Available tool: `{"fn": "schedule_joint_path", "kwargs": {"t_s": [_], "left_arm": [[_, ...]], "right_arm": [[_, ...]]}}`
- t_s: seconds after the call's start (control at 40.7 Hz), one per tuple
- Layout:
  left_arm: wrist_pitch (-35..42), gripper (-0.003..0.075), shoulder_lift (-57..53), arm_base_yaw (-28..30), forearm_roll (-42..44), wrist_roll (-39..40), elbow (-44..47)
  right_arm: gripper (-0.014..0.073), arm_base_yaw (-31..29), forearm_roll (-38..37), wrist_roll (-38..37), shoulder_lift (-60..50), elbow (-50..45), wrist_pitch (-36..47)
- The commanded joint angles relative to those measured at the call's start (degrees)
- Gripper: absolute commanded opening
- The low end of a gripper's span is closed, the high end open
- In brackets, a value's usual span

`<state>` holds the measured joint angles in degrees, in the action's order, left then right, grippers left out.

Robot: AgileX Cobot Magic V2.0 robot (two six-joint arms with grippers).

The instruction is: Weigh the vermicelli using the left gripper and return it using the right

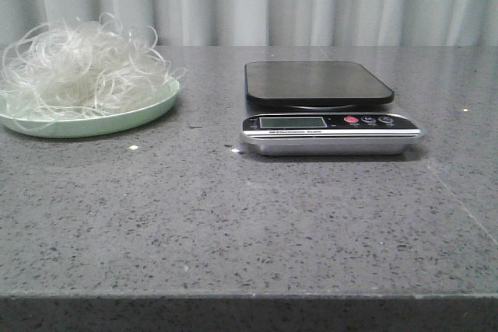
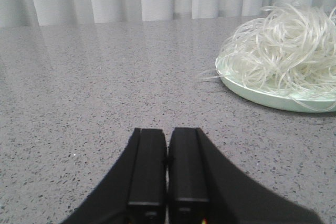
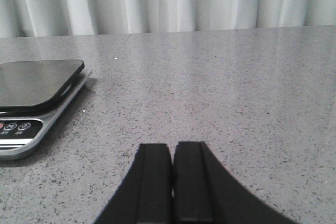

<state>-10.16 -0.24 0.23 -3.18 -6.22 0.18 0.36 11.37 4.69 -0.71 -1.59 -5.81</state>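
Both matte black left gripper (image 2: 167,169) and matte black right gripper (image 3: 172,174): two flat rectangular fingers on flaring wedge bases, left's base showing a small red-yellow spot.

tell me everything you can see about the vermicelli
The vermicelli is a loose, fluffy tangle of thin, translucent whitish strands in loops, glassy looking. It is heaped on a pale green plate at the left of the grey speckled table, covering most of it, with a few strands trailing past the rim. Only the plate touches it; neither gripper is at it.
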Motion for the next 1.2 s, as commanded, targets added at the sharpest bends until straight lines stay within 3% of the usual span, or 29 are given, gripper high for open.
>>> {"fn": "schedule_joint_path", "kwargs": {"t_s": [0.0,0.81,1.179], "left_arm": [[4.5,0.0136,-1.2,0.0,-0.4,0.4,0.3],[5.8,0.0136,-1.2,0.0,-0.4,0.4,0.3],[15.6,0.0136,-1.2,0.0,-0.4,0.4,0.3]], "right_arm": [[0.0151,-0.2,0.3,0.2,-0.8,0.4,4.7],[0.0151,-0.2,0.3,0.2,-0.8,0.4,4.7],[0.0151,-0.2,0.3,0.2,-0.8,0.4,4.7]]}}
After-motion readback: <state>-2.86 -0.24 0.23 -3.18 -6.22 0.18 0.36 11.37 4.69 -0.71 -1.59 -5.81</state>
